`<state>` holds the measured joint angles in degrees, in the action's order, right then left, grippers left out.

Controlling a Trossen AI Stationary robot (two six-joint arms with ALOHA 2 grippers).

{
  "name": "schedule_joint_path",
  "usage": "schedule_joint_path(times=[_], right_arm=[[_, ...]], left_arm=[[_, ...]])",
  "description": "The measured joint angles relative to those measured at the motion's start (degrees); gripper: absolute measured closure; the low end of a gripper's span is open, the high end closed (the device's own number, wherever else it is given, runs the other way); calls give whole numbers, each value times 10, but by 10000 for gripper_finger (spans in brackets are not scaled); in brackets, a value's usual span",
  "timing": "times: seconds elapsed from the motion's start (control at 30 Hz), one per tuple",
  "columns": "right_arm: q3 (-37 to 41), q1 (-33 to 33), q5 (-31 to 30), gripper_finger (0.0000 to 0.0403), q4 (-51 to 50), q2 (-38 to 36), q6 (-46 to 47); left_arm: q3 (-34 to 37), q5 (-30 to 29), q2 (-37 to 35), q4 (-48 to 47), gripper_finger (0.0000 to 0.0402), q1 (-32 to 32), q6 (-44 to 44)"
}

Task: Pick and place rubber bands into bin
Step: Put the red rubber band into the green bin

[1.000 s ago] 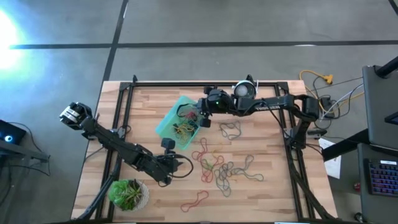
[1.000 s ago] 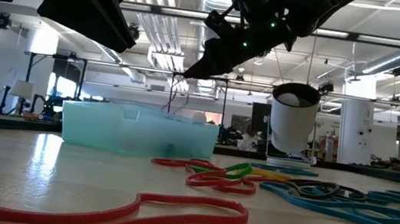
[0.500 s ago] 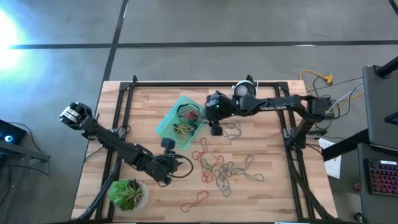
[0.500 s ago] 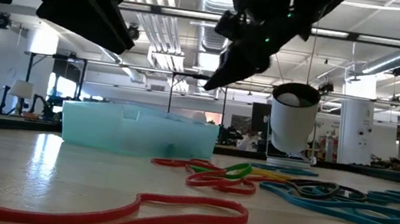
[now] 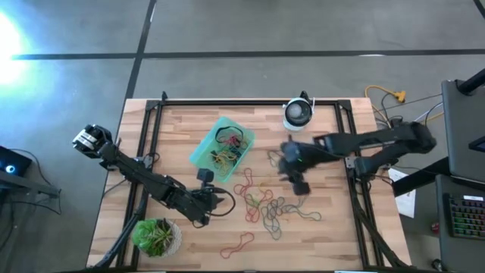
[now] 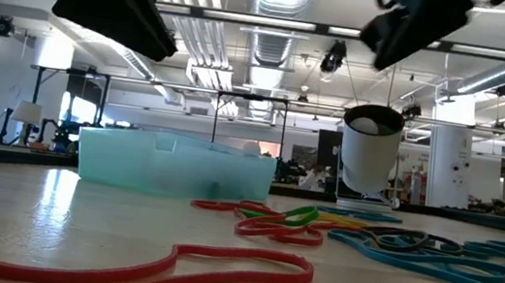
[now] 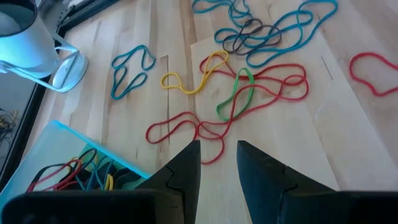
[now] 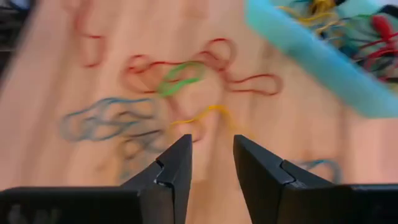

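In right wrist view only: right tool (image 8: 211,163) empty, parted.

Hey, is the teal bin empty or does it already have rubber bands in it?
Not empty: the bin already holds several rubber bands.

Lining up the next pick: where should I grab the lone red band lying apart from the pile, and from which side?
Come straight down on the red band: it lies flat, clear of the other bands. Probably best to pinch its narrow middle, where both strands run close, fingers set across its length.
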<state>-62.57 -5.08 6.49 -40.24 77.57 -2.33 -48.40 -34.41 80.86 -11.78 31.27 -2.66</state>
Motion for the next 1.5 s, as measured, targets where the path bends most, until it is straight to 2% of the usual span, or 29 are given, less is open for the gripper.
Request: schedule_joint_path(times=[0.17, 0.4, 0.57, 0.83, 1.13, 1.5], right_arm=[[72, -92, -13, 302, 1, -89, 108], [174, -223, -146, 314, 7, -180, 268], [238, -280, -223, 322, 41, -211, 318], [318, -293, -232, 334, 143, -215, 324], [352, -293, -232, 333, 195, -212, 323], [353, -293, -262, 339, 197, -208, 317]], left_arm=[[0, 0, 0, 13, 313, 0, 0], [0, 31, 0, 66, 313, 0, 50], [1, 45, 18, 116, 313, 0, 107], [-24, 45, 95, 158, 313, -23, 155], [-65, 53, 168, 150, 313, -42, 178], [-149, 56, 245, 10, 313, -82, 179]])
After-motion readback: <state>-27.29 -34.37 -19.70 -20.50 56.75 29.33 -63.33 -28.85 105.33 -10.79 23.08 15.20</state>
